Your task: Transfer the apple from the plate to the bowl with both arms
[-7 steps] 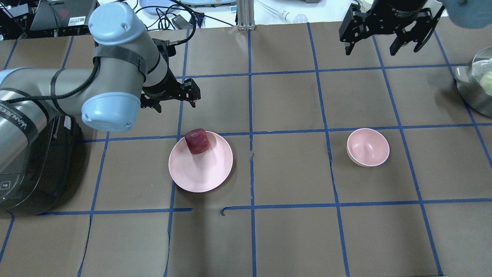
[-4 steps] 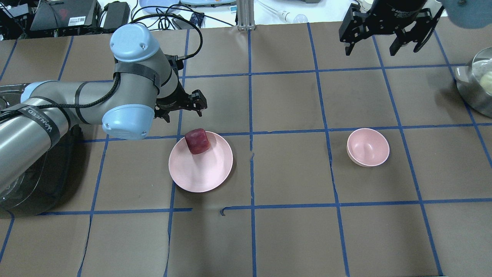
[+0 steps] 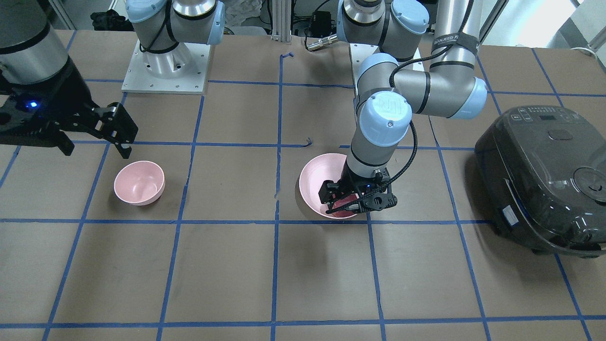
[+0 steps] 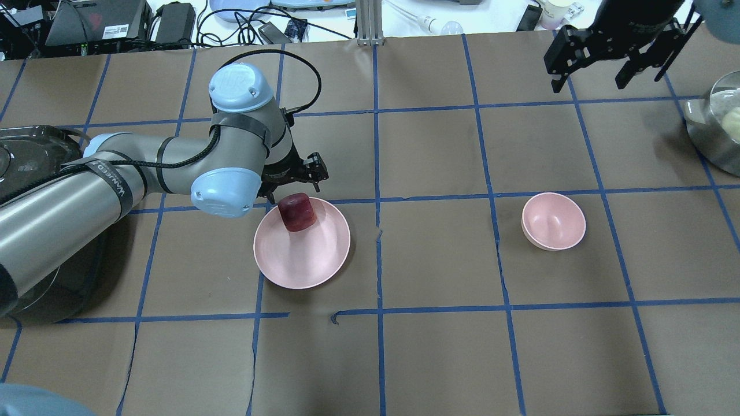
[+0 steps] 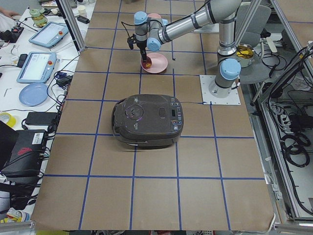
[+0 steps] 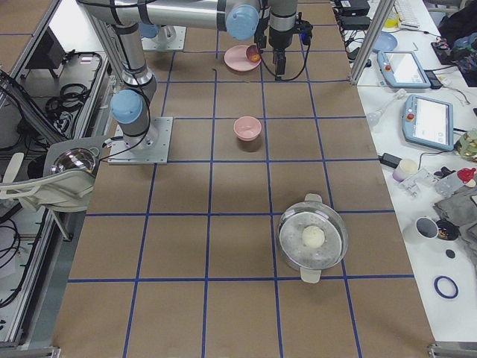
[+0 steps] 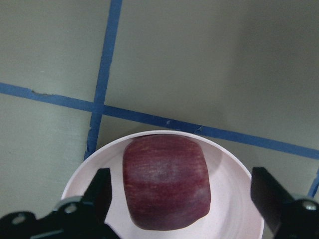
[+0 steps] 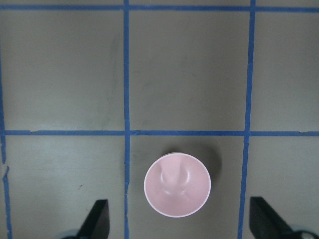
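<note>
2 grippers are seen with their jaws spread. The left gripper (image 3: pixel 356 199) is positioned low over the plate (image 4: pixel 306 260). Its fingers (image 7: pixel 99 196) are set on either side of the apple (image 4: pixel 297 211), with a gap visible on each side, so nothing is gripped. The apple is rested on the plate, near the rim farthest from the robot. The right gripper (image 3: pixel 97 151) is held high above the table (image 4: pixel 439 358), nothing between its fingers. The bowl (image 4: pixel 554 221) is seen below it, well apart from the plate. A black rice cooker (image 3: pixel 539 175) is placed at the robot's left.
</note>
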Controlling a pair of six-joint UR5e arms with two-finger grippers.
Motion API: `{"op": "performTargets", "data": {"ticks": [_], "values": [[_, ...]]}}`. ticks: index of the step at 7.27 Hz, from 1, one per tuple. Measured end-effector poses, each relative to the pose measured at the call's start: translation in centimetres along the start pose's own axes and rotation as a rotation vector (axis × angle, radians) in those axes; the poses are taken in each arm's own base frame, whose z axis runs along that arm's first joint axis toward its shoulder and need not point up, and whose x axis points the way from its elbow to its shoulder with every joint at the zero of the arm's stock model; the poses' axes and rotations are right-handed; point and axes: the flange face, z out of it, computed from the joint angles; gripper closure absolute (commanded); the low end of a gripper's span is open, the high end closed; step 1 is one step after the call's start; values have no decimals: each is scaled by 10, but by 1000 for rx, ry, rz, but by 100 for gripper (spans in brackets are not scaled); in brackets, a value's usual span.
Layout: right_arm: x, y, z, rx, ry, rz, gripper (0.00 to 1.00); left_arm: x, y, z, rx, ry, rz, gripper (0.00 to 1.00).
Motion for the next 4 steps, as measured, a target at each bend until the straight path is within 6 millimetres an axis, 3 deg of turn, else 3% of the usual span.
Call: {"op": "performTargets", "data": {"ticks": [2,3,4], "values": [[52,12,64,-38,-8,-35,3,0,1,22,-39,-18,0,31],[76,22,103,-42,-14,-33,4,0,4,31,-53,-25,8,69],[88,37,145,-48,-19,-24,5,-1,7,35,-60,-26,21,93]]}}
